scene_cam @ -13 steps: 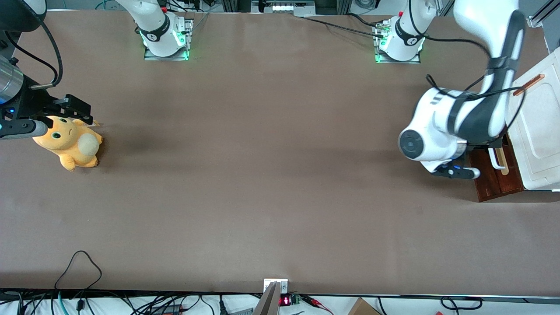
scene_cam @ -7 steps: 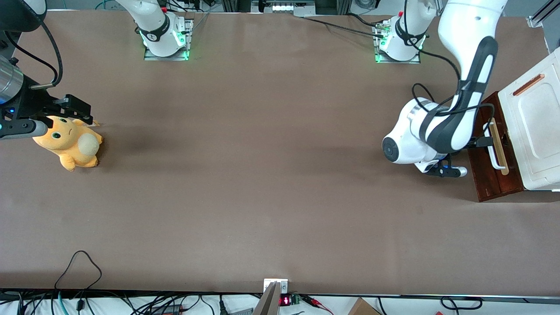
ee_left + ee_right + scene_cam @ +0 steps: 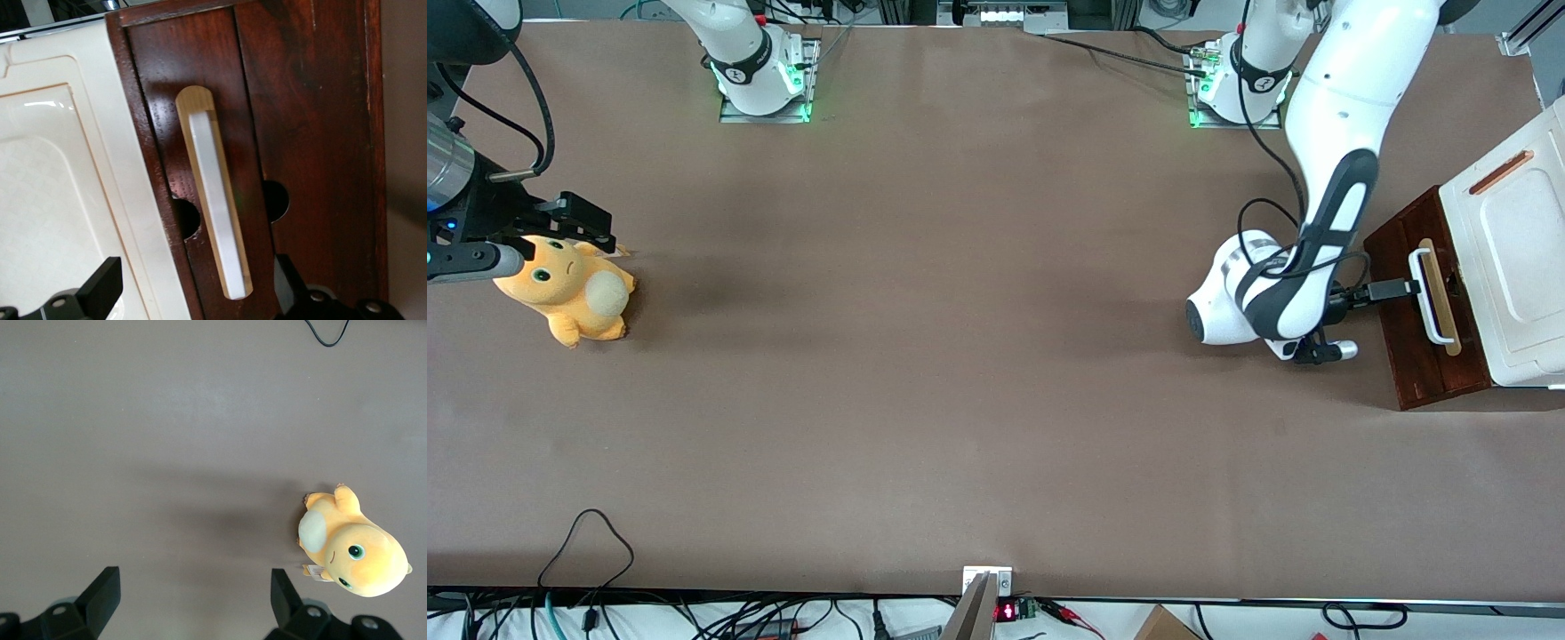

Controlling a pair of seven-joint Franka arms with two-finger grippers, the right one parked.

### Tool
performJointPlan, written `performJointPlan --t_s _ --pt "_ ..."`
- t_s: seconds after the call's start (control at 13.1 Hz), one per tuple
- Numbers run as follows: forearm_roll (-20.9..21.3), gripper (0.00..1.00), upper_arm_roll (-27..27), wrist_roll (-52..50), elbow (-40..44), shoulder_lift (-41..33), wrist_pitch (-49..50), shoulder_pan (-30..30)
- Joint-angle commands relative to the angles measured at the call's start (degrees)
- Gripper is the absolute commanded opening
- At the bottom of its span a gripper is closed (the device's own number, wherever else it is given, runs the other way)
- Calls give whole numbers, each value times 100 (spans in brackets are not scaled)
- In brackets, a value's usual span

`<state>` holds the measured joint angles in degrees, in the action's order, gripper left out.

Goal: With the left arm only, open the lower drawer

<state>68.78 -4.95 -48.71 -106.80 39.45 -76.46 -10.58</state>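
The lower drawer [image 3: 1403, 338] is a dark red-brown front at the working arm's end of the table, under the white moulded box top [image 3: 1507, 267]. The upper drawer's white bar handle [image 3: 1430, 298] sits on a pale wood strip. The left arm [image 3: 1334, 133] reaches down beside it, and its gripper [image 3: 1405, 288] points at the handle from a short way off. In the left wrist view the gripper [image 3: 193, 288] is open, with black fingers [image 3: 101, 288] spread wide. The handle [image 3: 215, 200] lies between them in view, farther off and untouched. The box front [image 3: 170, 100] shows a rounded notch on each side of the handle.
A second red-brown panel [image 3: 313, 120] lies alongside the drawer front. An orange plush toy [image 3: 569, 289] lies toward the parked arm's end of the table, also seen from the right wrist as the plush toy [image 3: 353, 550]. A black cable loop [image 3: 587, 542] lies near the front camera's edge.
The left arm has swung off the cabinet toward the parked arm's end, uncovering the drawer front and handle. The gripper has drawn back and now points at the handle.
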Motion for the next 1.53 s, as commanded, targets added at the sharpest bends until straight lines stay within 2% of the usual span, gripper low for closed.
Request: performJointPlan --t_s 0.0,0.46,1.07,1.22,1.45 --pt "206 100 38 -59 98 72 123 -41" --pt "250 100 38 626 63 19 -87 161" --pt "496 100 38 512 45 63 -361 179" --pt "724 100 38 346 -51 63 -361 188" --pt "742 100 38 319 -96 63 -361 310"
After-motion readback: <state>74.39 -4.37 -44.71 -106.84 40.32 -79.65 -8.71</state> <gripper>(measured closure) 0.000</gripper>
